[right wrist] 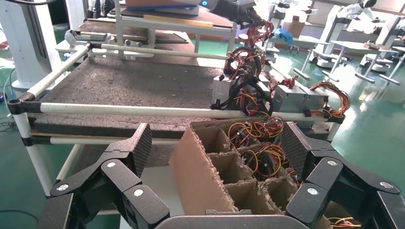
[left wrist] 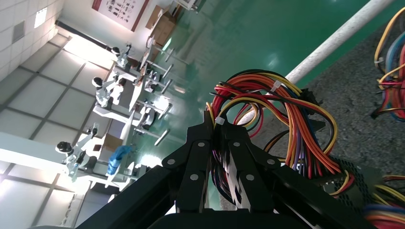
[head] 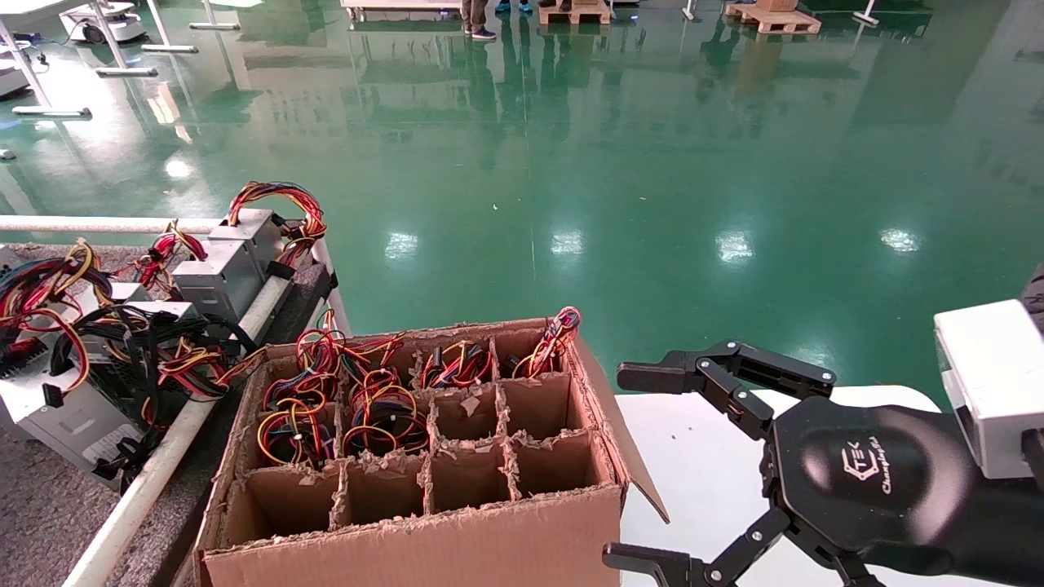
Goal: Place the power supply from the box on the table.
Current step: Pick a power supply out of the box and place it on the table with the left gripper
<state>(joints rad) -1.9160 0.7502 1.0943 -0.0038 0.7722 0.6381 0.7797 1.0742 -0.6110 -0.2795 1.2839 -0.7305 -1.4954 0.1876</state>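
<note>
My left gripper (left wrist: 217, 125) is shut on the red, orange, yellow and black wire bundle of the power supply (left wrist: 296, 129), above the dark grey table (left wrist: 348, 95). The unit's body is mostly hidden. In the right wrist view this arm is high over the table (right wrist: 129, 86), and the held wires (right wrist: 250, 43) hang towards the grey units below. The left gripper is outside the head view. My right gripper (head: 636, 469) is open and empty beside the box (head: 424, 538), on its flap side. The box (right wrist: 191, 176) also lies between its fingers (right wrist: 141, 143) in the wrist view.
Several other silver-grey units (head: 220, 273) with coloured wires crowd the table near its white rail (head: 163, 456). Wire bundles (head: 383, 408) fill the box's far left cells. The near cells are bare. A white tabletop (head: 701, 456) lies under the right gripper. Green floor lies beyond.
</note>
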